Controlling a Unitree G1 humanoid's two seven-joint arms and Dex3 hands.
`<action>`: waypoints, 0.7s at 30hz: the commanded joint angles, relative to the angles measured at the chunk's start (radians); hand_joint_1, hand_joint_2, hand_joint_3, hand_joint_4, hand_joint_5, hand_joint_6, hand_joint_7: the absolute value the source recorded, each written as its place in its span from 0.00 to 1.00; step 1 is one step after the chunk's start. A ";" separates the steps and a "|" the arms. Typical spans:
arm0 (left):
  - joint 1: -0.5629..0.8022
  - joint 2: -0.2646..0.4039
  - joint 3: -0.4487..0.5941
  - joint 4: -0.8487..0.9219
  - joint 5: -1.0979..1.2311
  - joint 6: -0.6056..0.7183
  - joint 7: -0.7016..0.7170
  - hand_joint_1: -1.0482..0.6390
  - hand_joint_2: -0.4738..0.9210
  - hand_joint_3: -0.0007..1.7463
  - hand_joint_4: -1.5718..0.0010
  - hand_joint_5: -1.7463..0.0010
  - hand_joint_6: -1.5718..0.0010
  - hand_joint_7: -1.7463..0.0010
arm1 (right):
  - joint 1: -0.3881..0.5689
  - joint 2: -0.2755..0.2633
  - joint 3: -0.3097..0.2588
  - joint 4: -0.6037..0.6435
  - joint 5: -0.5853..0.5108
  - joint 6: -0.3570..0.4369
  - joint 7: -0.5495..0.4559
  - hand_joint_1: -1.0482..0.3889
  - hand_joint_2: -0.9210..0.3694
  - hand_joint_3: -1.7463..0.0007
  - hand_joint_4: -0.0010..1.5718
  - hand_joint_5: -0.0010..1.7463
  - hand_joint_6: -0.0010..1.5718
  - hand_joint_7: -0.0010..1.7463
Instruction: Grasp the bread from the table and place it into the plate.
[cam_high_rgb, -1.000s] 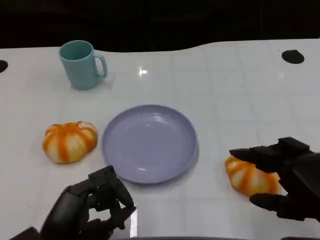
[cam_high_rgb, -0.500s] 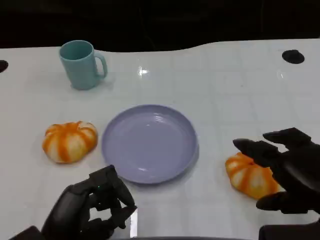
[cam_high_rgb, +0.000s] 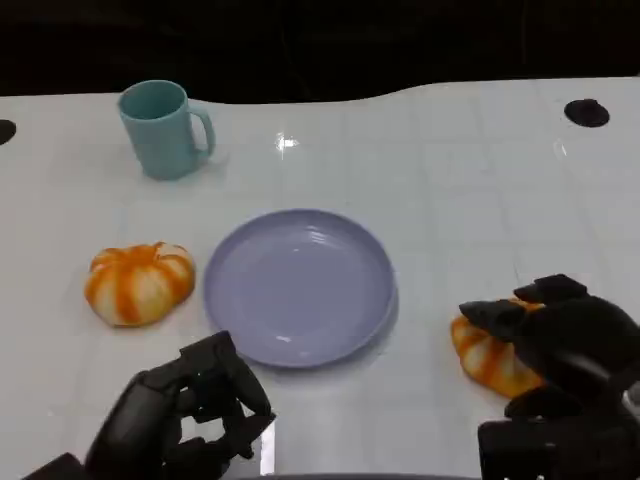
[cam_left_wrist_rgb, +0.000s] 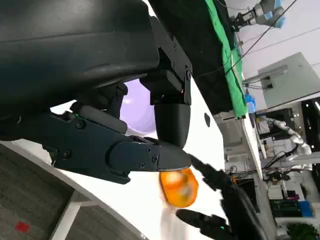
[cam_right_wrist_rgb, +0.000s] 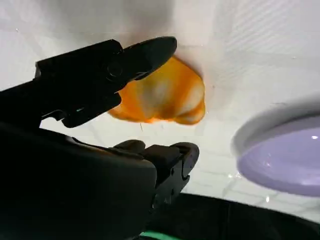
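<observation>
Our right hand (cam_high_rgb: 560, 345) over bread (cam_high_rgb: 487, 355) at worktop (cam_high_rgb: 450, 190) right side, fingers (cam_right_wrist_rgb: 145, 55) spread around it, not yet clamped; nothing held. We judge: close evenly on both flanks, gentle squeeze, lift straight, carry left to plate (cam_high_rgb: 300, 285). Left hand (cam_high_rgb: 185, 415) curled, empty, near plate edge. Second bread (cam_high_rgb: 140, 282) left of plate.
</observation>
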 joint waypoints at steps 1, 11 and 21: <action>0.007 0.009 0.005 -0.007 -0.007 -0.004 0.000 0.31 1.00 0.19 0.56 0.00 0.62 0.10 | -0.067 0.004 0.041 0.133 -0.013 0.013 -0.062 0.29 0.04 0.99 0.04 0.23 0.18 0.00; 0.007 0.007 0.005 -0.008 -0.006 -0.007 0.001 0.30 1.00 0.19 0.56 0.00 0.62 0.09 | -0.141 0.025 0.047 0.375 0.102 -0.141 -0.380 0.61 0.01 0.96 0.58 0.70 0.69 0.12; 0.006 0.006 0.001 -0.007 0.005 -0.008 0.006 0.30 1.00 0.19 0.57 0.00 0.63 0.10 | -0.161 0.002 0.051 0.441 0.142 -0.287 -0.561 0.64 0.38 0.39 0.57 1.00 0.45 0.96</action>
